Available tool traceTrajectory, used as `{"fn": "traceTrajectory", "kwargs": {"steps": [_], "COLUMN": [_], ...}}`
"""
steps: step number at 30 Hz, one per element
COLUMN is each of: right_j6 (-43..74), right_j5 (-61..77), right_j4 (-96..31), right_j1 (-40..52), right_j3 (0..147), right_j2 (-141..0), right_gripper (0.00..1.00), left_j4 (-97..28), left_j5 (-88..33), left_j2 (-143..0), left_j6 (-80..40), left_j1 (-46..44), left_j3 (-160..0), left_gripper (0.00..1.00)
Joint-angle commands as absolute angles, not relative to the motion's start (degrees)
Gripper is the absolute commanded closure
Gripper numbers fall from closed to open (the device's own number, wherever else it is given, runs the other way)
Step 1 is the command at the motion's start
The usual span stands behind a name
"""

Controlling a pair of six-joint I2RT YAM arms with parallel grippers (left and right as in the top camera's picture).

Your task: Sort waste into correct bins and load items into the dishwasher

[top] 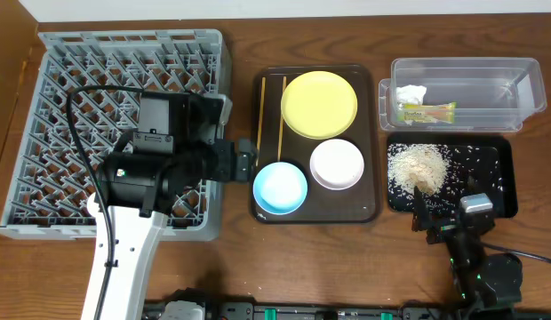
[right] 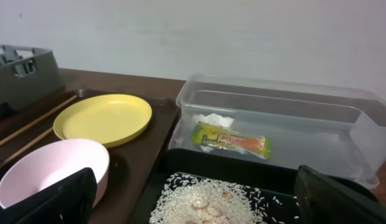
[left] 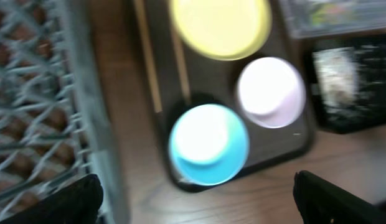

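The snack wrapper [top: 427, 113] and crumpled tissue [top: 411, 93] lie in the clear tub [top: 524, 89] at the far right corner, and the rice scraps [top: 418, 166] sit heaped on the black tray [top: 498, 178], so sorting looks done. Loading has not begun: the yellow plate [top: 319, 104], blue bowl [top: 280, 188], white bowl [top: 337, 164] and chopsticks [top: 262, 111] sit on the brown serving tray [top: 364, 212], and the dish rack [top: 62, 89] along the left edge holds only a small white item. The left gripper [top: 244, 163] hovers beside the blue bowl, fingers spread and empty. The right gripper [top: 433, 218] hangs over the black tray's near edge, likewise spread and empty.

Blur smears the blue bowl [left: 208, 144] in the left wrist view, and the left arm [top: 160, 169] hides part of the dish rack [top: 71, 98].
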State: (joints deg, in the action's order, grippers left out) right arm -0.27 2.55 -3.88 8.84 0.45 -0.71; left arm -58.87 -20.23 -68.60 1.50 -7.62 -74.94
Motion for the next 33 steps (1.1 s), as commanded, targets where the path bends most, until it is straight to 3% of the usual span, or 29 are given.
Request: {"fn": "traceTrajectory", "kwargs": {"steps": [1,4,7,13,18,21,26,30,33], "right_j6": [0.16,0.16,0.16,0.16,0.16,0.14,0.16,0.16,0.14], "right_j5": [1.76,1.76,1.76,1.76,1.76,1.76,1.76,1.76,1.76], "right_j4": [-4.1,-4.1,-4.08,-4.1,-4.08,-4.08,-4.08,-4.08,-4.1], "right_j1": [8.69,8.69,8.69,8.69,8.69,8.69,8.69,8.69,8.69], "right_j3": [0.32,0.32,0.32,0.32,0.32,0.32,0.32,0.32,0.32], "right_j2": [-0.34,-0.34,-0.34,-0.34,-0.34,-0.34,-0.34,-0.34,-0.34], "right_gripper": [0.01,0.01,0.01,0.01,0.01,0.01,0.01,0.01,0.01], "left_j4": [-52.56,-48.07,-47.86,-44.4,-39.24,-37.56,-35.03,-33.74,-31.92], "left_j5": [-31.14,-28.1,-24.8,-24.84,-27.44,-27.44,-28.08,-28.05,-27.86], "left_j2": [-68.95,-71.31,-75.53,-89.71,-99.72,-105.71,-113.08,-114.83,-115.42], "left_j6": [-1.17,-6.15,-6.76,-6.26,-5.65,-4.99,-5.04,-5.23,-5.23], "left_j1": [-7.92,-9.78,-12.73,-20.08,-21.41,-21.65,-23.81,-26.06,-27.46], "left_j3": [-75.4,-75.44,-75.7,-75.68,-75.68,-75.68,-75.68,-75.68,-75.68], "left_gripper": [0.02,0.02,0.13,0.13,0.27,0.41,0.54,0.57,0.79]}}
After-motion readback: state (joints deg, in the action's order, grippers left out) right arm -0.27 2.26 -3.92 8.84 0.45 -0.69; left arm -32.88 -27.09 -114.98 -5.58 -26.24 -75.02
